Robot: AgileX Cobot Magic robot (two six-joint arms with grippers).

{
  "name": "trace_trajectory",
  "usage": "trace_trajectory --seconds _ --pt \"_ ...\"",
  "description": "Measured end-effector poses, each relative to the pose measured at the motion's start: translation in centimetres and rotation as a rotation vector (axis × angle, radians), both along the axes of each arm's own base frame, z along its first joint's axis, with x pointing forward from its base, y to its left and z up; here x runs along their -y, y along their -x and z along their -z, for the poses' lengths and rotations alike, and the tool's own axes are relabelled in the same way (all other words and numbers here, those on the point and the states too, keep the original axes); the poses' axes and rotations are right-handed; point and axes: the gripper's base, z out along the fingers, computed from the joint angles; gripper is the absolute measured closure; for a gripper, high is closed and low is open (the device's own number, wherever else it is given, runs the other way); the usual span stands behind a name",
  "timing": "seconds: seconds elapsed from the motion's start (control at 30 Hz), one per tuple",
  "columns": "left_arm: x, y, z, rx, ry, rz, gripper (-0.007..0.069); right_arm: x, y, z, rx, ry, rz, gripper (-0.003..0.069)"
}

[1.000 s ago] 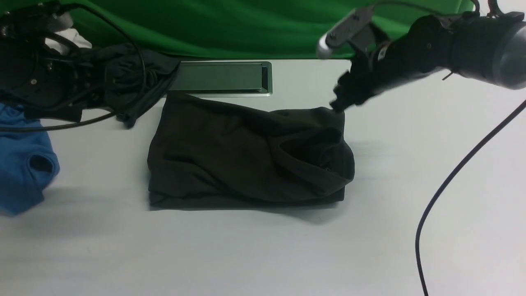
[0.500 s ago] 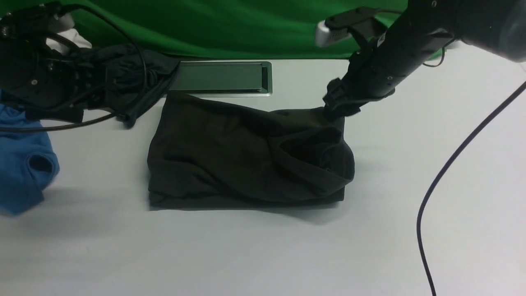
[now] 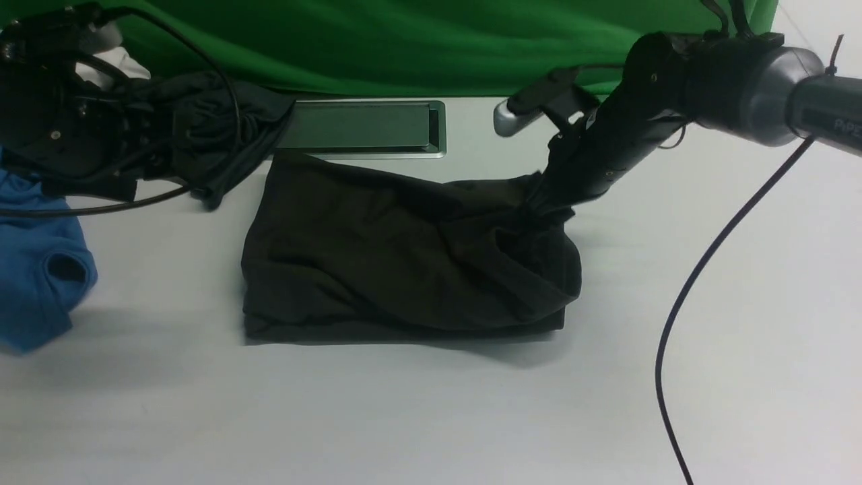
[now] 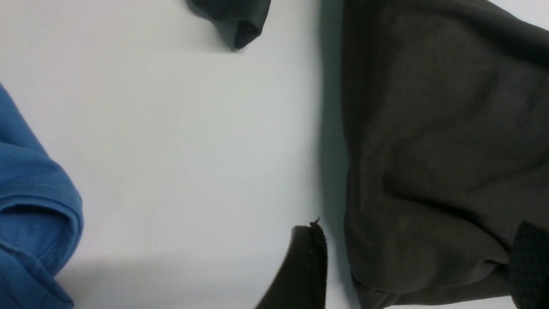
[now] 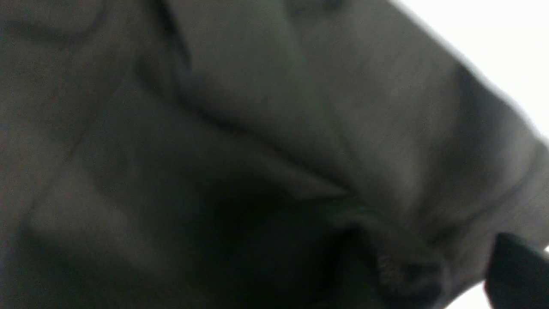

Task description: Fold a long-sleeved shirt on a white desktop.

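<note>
The crumpled knit long-sleeved shirt (image 3: pixel 377 256) is dark olive-brown, nearly black in its folds, on a matte white desktop (image 3: pixel 404 411). The rumpled fabric garment (image 3: pixel 229 128) is charcoal with a bluish tint; the bunched cloth garment (image 3: pixel 34 263) is bright blue. The draped cloth backdrop (image 3: pixel 370 47) is plain green, the rectangular metal hatch (image 3: pixel 363 128) grey-green.

From here I see matte black arms, their rounded black housings (image 3: pixel 652 75) dotted with small silvery screws (image 3: pixel 609 173). The right one has a broad silver-grey metallic joint collar (image 3: pixel 781 95) and a dark grey tube (image 3: pixel 830 111) lettered "PiPE", its end cut off from view. Glossy black cables (image 3: pixel 737 222) run off both, and a rounded silver-fronted piece (image 3: pixel 510 120) caps a black bracket (image 3: pixel 549 92).
</note>
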Motion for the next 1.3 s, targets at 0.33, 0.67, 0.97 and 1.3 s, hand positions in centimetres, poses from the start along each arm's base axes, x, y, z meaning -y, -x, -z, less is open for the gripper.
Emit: trace_trajectory --seconds 0.33,0.67,0.97,1.3 --pt "0.0 0.0 0.0 0.0 0.003 -0.001 0.0029 -0.2 -1.3 -3.0 0.164 -0.036 0.009 0.0642" --pt "0.0 0.0 0.0 -0.001 0.003 0.0 0.0029 0.9 -0.5 -3.5 -0.165 -0.194 0.349 0.0307" --pt "0.0 0.0 0.0 0.001 0.0 0.006 0.0029 3.4 -2.3 -1.3 -0.369 -0.463 0.527 0.0034" --pt "0.0 0.0 0.0 0.004 -0.007 0.02 0.0029 3.1 -1.5 0.9 -0.517 -0.432 0.523 0.0125"
